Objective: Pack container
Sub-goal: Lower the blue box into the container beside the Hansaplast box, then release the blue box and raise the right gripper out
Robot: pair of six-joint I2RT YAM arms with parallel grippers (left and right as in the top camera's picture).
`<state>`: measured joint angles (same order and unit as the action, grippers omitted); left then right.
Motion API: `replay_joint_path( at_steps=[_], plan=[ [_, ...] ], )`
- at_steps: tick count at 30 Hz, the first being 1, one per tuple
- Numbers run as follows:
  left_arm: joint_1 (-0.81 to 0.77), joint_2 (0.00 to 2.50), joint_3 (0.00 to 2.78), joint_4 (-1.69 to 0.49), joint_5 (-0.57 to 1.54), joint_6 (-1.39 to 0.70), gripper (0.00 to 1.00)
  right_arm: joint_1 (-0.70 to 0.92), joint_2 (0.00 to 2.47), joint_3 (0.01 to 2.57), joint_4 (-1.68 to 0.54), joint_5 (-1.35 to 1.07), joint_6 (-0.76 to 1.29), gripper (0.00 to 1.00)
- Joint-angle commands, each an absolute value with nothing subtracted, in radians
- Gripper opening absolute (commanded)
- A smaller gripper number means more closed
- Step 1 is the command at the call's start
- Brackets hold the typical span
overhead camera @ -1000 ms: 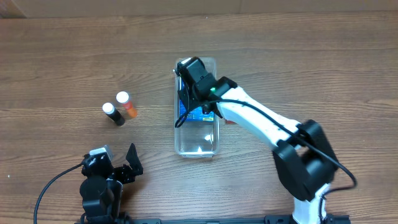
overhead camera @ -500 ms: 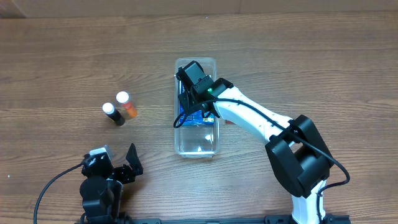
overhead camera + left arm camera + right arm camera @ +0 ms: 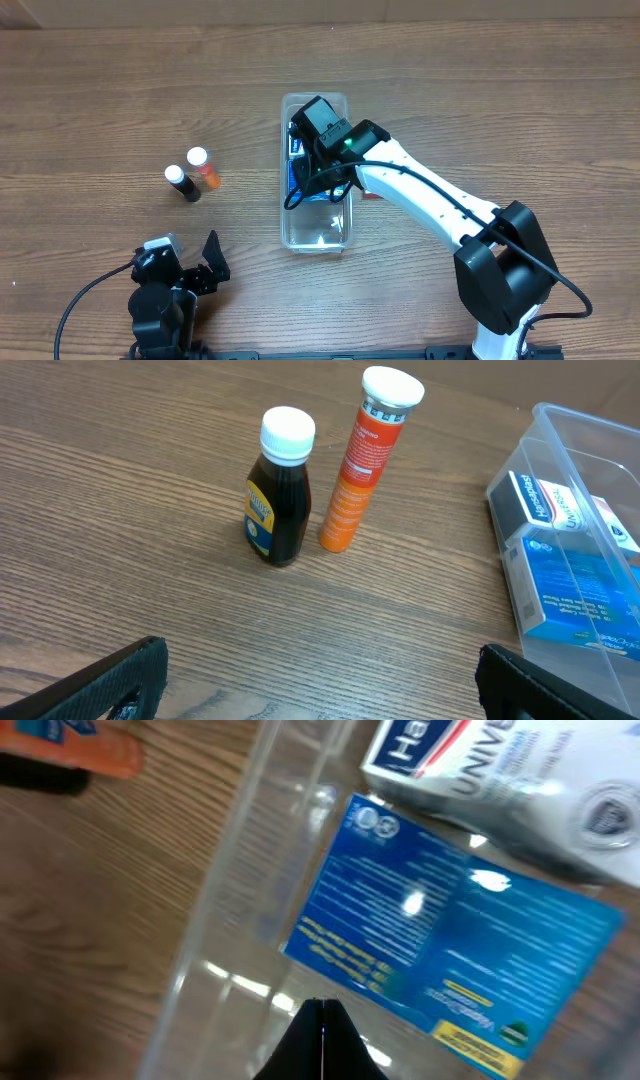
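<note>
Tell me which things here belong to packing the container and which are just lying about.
Job: container, blue box and white box inside it; dark bottle and orange tube, probably next in.
Lying about: perhaps the small orange item beside the container; too hidden to tell.

Right arm: white shell links, black joint housings, bulky black joint by the base. Small green light lit near its wrist. Thin black cable along the white links. Left arm: all black, pale grey block on top, black lead curling off. Left claw fingers matte black.
</note>
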<state>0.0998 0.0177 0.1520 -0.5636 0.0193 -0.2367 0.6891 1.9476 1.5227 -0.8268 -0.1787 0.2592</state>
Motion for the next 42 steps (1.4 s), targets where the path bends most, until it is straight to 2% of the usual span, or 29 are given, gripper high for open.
replay_joint_path(
  at_steps=[1,18,26,30,36,42],
  plan=[
    [0.1,0.011,0.149,-0.564,0.02,-0.25,1.0,0.69,1.937,1.462,-0.775,-0.238,0.35,0.04],
    [0.1,0.011,0.149,-0.564,0.02,-0.25,1.0,0.685,2.041,1.42,-0.635,-0.238,0.425,0.04],
    [0.1,0.011,0.149,-0.564,0.02,-0.25,1.0,0.63,2.067,1.42,-0.537,-0.238,0.478,0.04],
    [0.1,0.011,0.149,-0.564,0.02,-0.25,1.0,0.594,2.066,1.431,-0.499,-0.249,0.389,0.04],
    [0.1,0.011,0.149,-0.564,0.02,-0.25,1.0,0.593,2.016,1.539,-0.598,-0.264,0.239,0.04],
    [0.1,0.011,0.149,-0.564,0.02,-0.25,1.0,0.609,1.915,1.613,-0.686,-0.262,0.208,0.04]
  ],
)
